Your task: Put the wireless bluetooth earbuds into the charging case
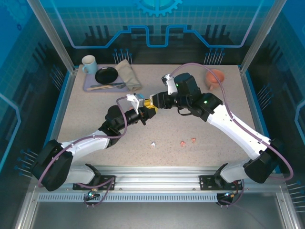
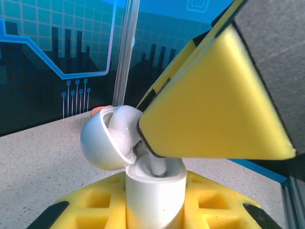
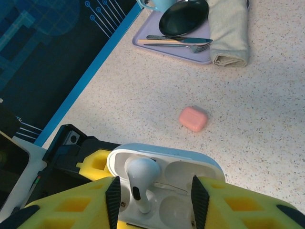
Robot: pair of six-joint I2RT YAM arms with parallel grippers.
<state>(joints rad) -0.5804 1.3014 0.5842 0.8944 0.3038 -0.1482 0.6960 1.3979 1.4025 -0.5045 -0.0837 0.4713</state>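
My left gripper [image 2: 155, 202] is shut on the base of a white charging case [image 2: 155, 191], held up above the table with its lid [image 2: 102, 140] swung open. A white earbud [image 3: 140, 183] stands stem-down in the case's left slot [image 3: 164, 191]; the right slot is empty. My right gripper [image 3: 153, 191] hovers over the case, its yellow fingers [image 3: 71, 205] apart on either side of the earbud, the right finger clear of it. The two grippers meet at mid-table [image 1: 145, 105]. One white earbud [image 1: 154, 144] and two pink earbuds [image 1: 183, 142] lie on the table in front.
A closed pink case [image 3: 193, 119] lies on the table beyond the white one. At the back left a lavender tray [image 1: 88, 87] holds a mug, a black plate and cutlery, with a folded cloth [image 1: 128, 74] beside it. An orange cup [image 1: 215, 77] stands back right.
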